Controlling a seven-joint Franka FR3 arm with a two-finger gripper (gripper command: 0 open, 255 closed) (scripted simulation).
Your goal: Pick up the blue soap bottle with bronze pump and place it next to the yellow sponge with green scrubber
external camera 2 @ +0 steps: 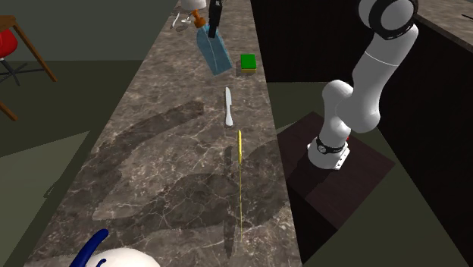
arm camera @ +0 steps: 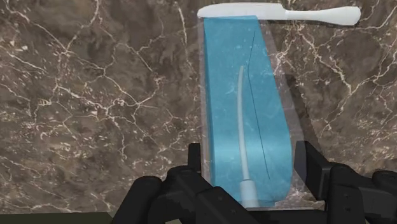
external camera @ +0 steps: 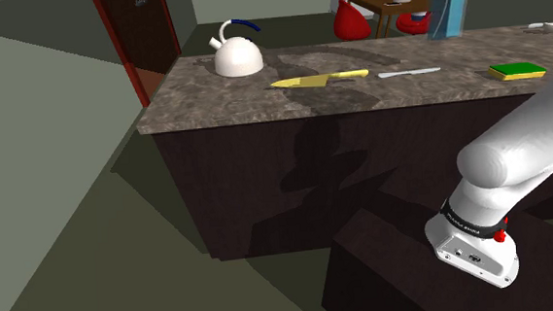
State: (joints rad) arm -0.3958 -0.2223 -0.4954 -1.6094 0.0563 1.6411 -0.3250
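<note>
Blue soap bottle [external camera 2: 215, 51] is hanging tilted from the gripper [external camera 2: 214, 17], pump end uppermost, and is apparently riding clear of the marbled surface [external camera 2: 151, 152]. In the wrist view the fingers [arm camera: 310, 162] are pinching the bottle's upper body from both sides, securing it for carriage. The sponge [external camera 2: 248, 62], green face up, is lying at about four o'clock from the bottle in the second exterior view, near but apart; a white knife [external camera 2: 228, 106] is lying at six o'clock. Judgement: transport is nearing completion, with lowering beside the sponge outstanding.
</note>
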